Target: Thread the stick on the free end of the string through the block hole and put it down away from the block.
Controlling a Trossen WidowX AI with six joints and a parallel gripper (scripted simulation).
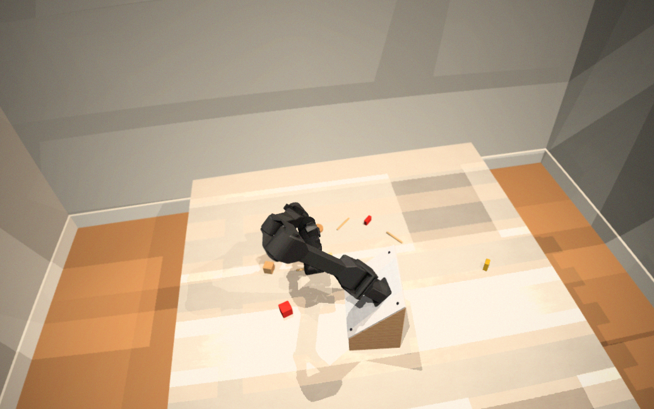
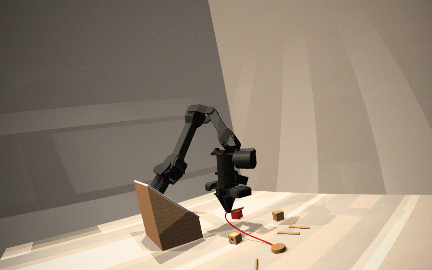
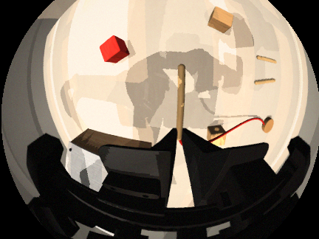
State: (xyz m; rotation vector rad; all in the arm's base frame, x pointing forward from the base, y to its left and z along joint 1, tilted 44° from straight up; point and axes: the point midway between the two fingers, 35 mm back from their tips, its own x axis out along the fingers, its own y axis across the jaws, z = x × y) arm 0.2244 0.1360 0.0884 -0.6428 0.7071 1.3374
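My gripper (image 2: pixel 228 210) (image 3: pixel 179 131) points straight down, a little above the table, and is shut on one end of the thin wooden stick (image 2: pixel 238 209) (image 3: pixel 180 98). The stick pokes out level from the fingertips. A red string (image 2: pixel 251 235) (image 3: pixel 242 125) sags from the held end to the round wooden button (image 2: pixel 278 248) (image 3: pixel 267 124) (image 1: pixel 319 226) on the table. The small wooden block with a hole (image 2: pixel 234 237) (image 3: pixel 215 133) sits on the table beside the string, below and in front of the gripper. In the top view the arm (image 1: pixel 332 267) hides the fingers, the stick and the block.
A red cube (image 2: pixel 236 214) (image 3: pixel 114 49) (image 1: pixel 285 308) lies just behind the gripper. A plain wooden cube (image 2: pixel 277 215) (image 3: pixel 220 19) (image 1: pixel 268 266) and loose sticks (image 2: pixel 298 226) (image 2: pixel 288 232) (image 2: pixel 255 264) (image 1: pixel 343 223) (image 1: pixel 394 237) lie around. The arm's wooden wedge base (image 2: pixel 168 219) (image 1: pixel 378 332) stands close by. A small red piece (image 1: pixel 367 219) and a yellow piece (image 1: pixel 486 264) lie farther off.
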